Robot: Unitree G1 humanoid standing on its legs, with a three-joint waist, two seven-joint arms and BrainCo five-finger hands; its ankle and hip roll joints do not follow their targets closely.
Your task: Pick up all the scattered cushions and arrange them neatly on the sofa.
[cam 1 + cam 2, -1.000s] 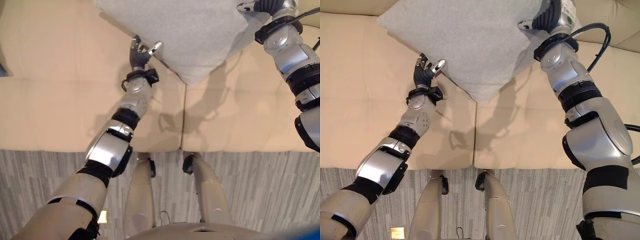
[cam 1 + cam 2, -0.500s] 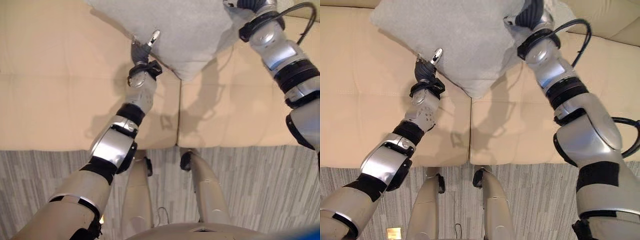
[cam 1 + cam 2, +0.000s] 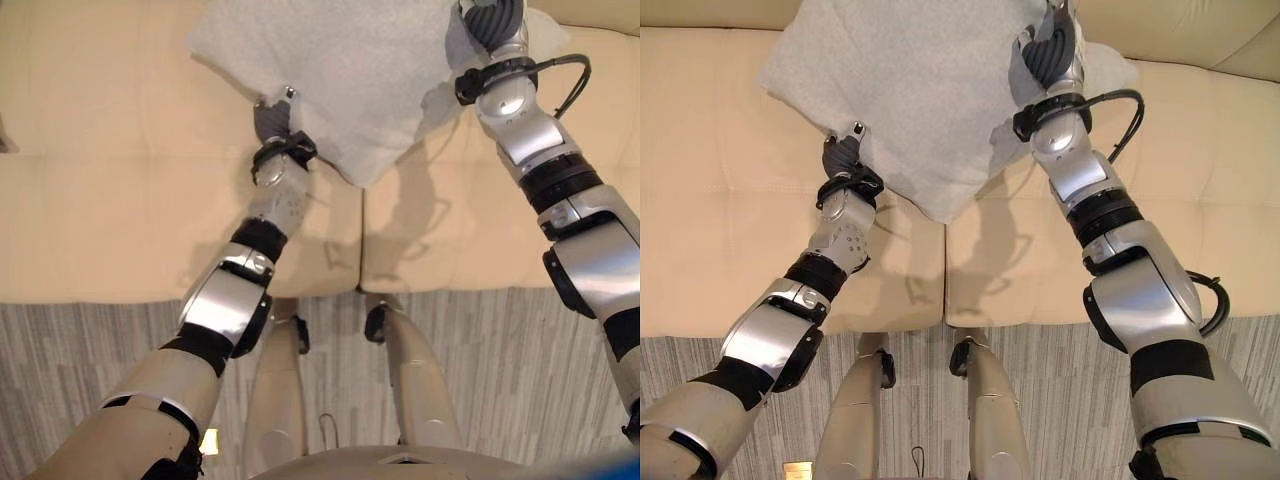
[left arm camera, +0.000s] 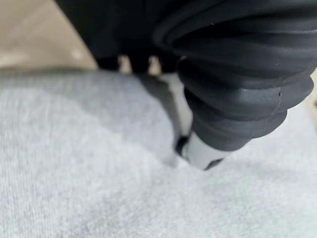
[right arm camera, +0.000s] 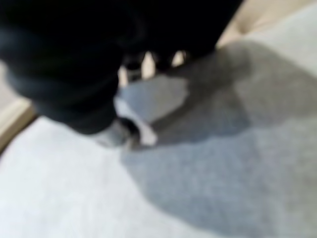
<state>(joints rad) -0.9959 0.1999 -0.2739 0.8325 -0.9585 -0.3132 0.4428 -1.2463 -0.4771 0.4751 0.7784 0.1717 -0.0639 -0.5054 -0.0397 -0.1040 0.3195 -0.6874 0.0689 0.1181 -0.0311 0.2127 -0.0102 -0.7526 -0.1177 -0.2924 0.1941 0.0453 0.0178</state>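
Note:
A large grey cushion (image 3: pixel 350 70) rests on the beige sofa (image 3: pixel 120 220), held between both hands with one corner pointing down at the seam between the seats. My left hand (image 3: pixel 843 155) grips its lower left edge. The thumb (image 4: pixel 200 151) presses on top of the fabric (image 4: pixel 99 173) and the fingers go under the edge. My right hand (image 3: pixel 1045 50) holds the cushion's right side, with its thumb (image 5: pixel 131 131) on the cloth (image 5: pixel 223 173) and its fingers behind it.
The sofa's two seat pads meet at a seam (image 3: pixel 361 240) right under the cushion, and the backrest (image 3: pixel 1200 30) rises at the far side. Grey striped floor (image 3: pixel 80 350) runs along the sofa's front edge.
My left hand, open beside the cushion's edge a second ago, has closed on that edge. The right hand has moved in toward the middle and closed on the cushion's right side.

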